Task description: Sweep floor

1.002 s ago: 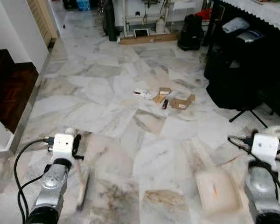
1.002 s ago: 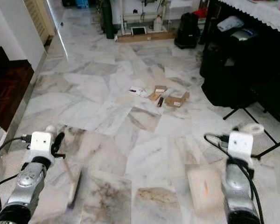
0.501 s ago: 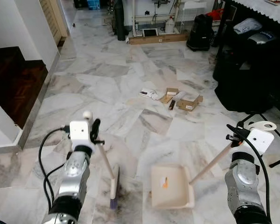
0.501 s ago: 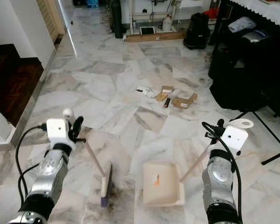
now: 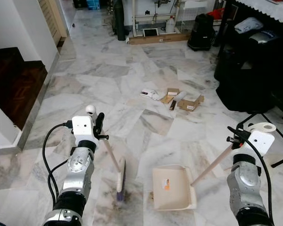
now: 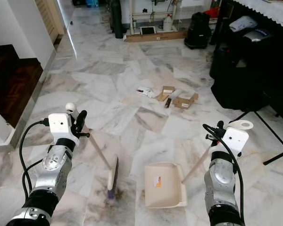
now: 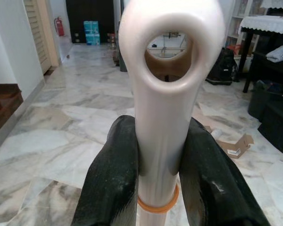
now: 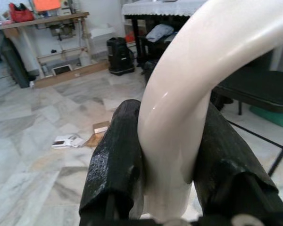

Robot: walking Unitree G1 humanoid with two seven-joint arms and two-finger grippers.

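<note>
marble floor [image 5: 146, 80] of a home, seen from the robot's head. left gripper [image 7: 159, 155] low on the left, jaws clenched on the pale handle of a broom [image 5: 120, 179], the black fingers [image 7: 114, 183] pressed to both sides of the handle just below its hanging hole. handle slanting down and inward, brush head resting on the floor between the two arms, bristles dark at the lower end. right gripper [image 8: 169, 155] low on the right, jaws clenched on the white curved handle of a dustpan [image 5: 173, 187]. dustpan lying flat on the floor just to the right of the brush head, apart from it, cream-coloured with a small orange mark inside, its long stick rising toward the right arm. black cables looping from both silver forearms.

farther ahead, near the middle of the floor, a scatter of litter [image 5: 172, 98]: small cardboard boxes, a white packet and a dark narrow item, well apart from broom and dustpan. dark wooden steps [image 5: 12, 87] on the left beside a white wall. black bags and a black stand [image 5: 254, 115] along the right under a table [image 5: 273, 9] with a white lace cloth. at the far end, a workbench [image 5: 155, 21] with a white jug, a long wooden board and a black backpack [image 5: 201, 32] on the floor.
</note>
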